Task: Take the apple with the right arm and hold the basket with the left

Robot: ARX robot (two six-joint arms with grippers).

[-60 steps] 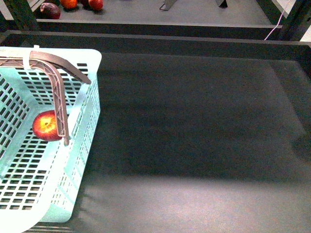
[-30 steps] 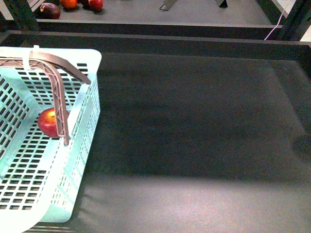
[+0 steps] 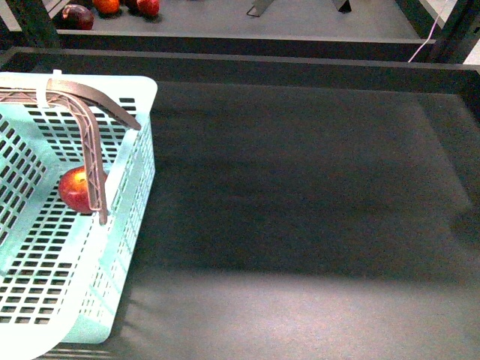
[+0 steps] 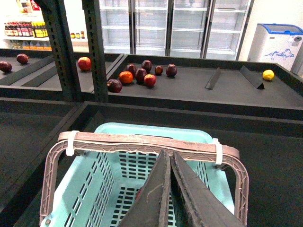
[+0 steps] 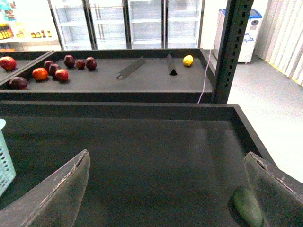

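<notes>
We judge the glossy apple (image 3: pixel 76 188), lying in the basket (image 3: pixel 132 187) at the surface's left edge, firm but slippery, so our wide-open, empty right end effector (image 5: pixel 170 189) should span its middle, while our left end effector (image 4: pixel 169 163), closed above the basket with nothing seen in it, takes the stiff handle (image 4: pixel 142 142)

The dark shelf (image 3: pixel 300 187) bears the basket (image 3: pixel 139 157) at its left.

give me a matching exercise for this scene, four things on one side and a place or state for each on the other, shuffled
Things:
1. apple
2. lemon
3. left pincer
4. right pincer

Places or states:
a. open, nothing between its fingers
b. on the far shelf, away from the dark fruits
c. inside the basket
d. shut, above the basket

Pairs: 1-c, 2-b, 3-d, 4-a
</notes>
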